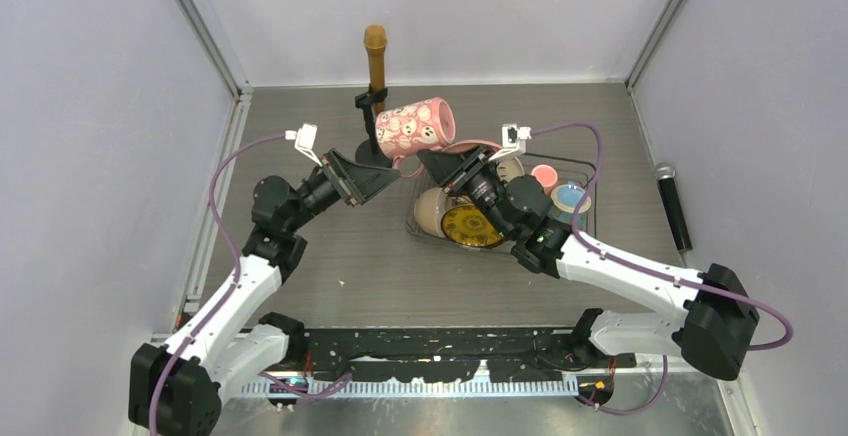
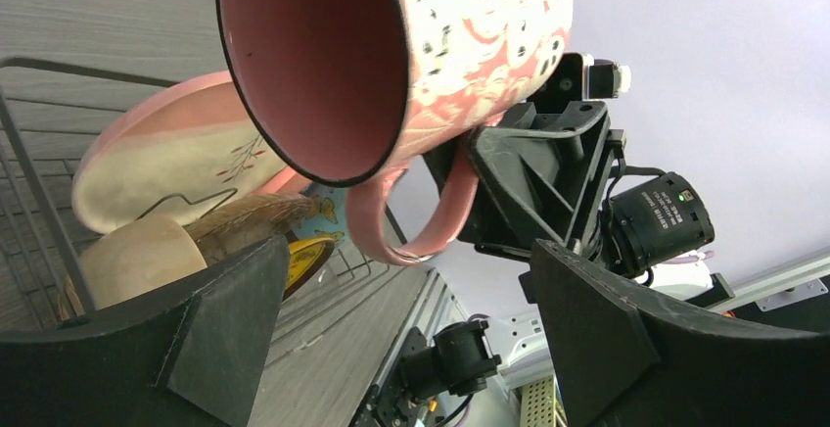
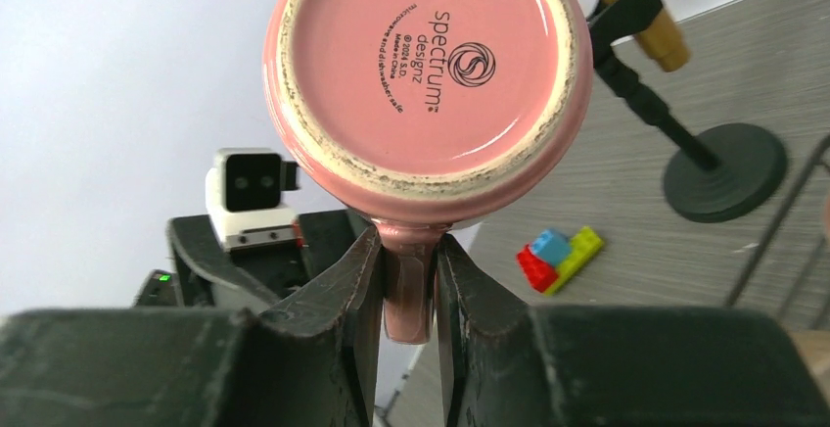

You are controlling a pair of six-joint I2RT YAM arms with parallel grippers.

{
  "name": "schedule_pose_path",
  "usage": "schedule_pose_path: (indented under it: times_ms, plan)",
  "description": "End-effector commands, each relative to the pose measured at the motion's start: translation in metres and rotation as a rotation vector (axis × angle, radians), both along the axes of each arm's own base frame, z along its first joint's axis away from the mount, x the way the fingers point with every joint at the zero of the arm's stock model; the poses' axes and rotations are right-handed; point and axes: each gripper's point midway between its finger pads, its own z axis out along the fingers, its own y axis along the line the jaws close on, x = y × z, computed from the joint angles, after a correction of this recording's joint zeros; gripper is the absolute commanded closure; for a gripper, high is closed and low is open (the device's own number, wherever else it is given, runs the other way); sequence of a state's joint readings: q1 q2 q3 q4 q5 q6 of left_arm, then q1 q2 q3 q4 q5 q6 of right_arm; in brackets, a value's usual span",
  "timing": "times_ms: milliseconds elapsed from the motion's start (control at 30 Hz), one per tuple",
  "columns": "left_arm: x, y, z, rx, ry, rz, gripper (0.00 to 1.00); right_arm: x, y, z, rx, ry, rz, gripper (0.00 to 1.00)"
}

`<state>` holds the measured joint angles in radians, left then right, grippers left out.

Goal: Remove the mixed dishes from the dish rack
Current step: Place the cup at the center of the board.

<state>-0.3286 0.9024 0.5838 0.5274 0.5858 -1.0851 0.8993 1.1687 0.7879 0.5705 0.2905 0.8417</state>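
Your right gripper's [image 3: 406, 275] two black fingers fill the foreground of its wrist view, pressed together on the handle of a pink mug [image 3: 426, 65] — the glazed base, maker's stamp and all, faces the lens. The mug hangs on its side in the air, clear of the dish rack [image 1: 597, 188] and above the table near the rack's left end. Its mouth is turned toward your left gripper [image 1: 378, 176], whose jaws stand wide apart with nothing between them.

Treat the mug as stiff, glazed ceramic: slick under the pads, weighty for a grip that has only the handle, and quick to chip if it knocks wire or table. Held by that loop alone it may well pivot — so move slowly. If you pass it over, the likeliest hold for the left fingers is the handle, which lies ahead of them below the mug's body.

In the rack stand a large pink-and-cream plate [image 2: 166, 167], a cream bowl [image 2: 137, 260] and a brownish bowl [image 2: 250, 216], with a small yellow patterned plate [image 1: 470, 226] at the near side, all judged yet to come out. Further out, a microphone stand [image 3: 724, 172] rises just beside the mug, toy blocks [image 3: 560, 256] lie on the grey table [image 1: 330, 246], and a handheld microphone [image 1: 673, 206] lies to the rack's right
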Motion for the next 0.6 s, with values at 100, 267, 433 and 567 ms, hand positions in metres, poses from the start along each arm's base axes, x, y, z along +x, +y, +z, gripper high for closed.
schedule_pose_path:
  times_ms: [100,267,433,567]
  plan:
    - [0.0,-0.009,0.038,-0.045,-0.141,-0.011,0.06,-0.029,-0.013,0.106,0.421,-0.193,0.115,1.0]
    - [0.0,-0.009,0.046,-0.076,-0.163,-0.003,0.16,-0.032,-0.013,0.096,0.488,-0.159,0.148,1.0]
    - [-0.004,-0.011,0.05,-0.113,-0.183,-0.015,0.21,-0.032,-0.014,0.089,0.559,-0.146,0.164,1.0]
    - [-0.001,-0.013,0.05,-0.131,-0.176,-0.019,0.27,-0.034,-0.007,0.086,0.605,-0.139,0.215,1.0]
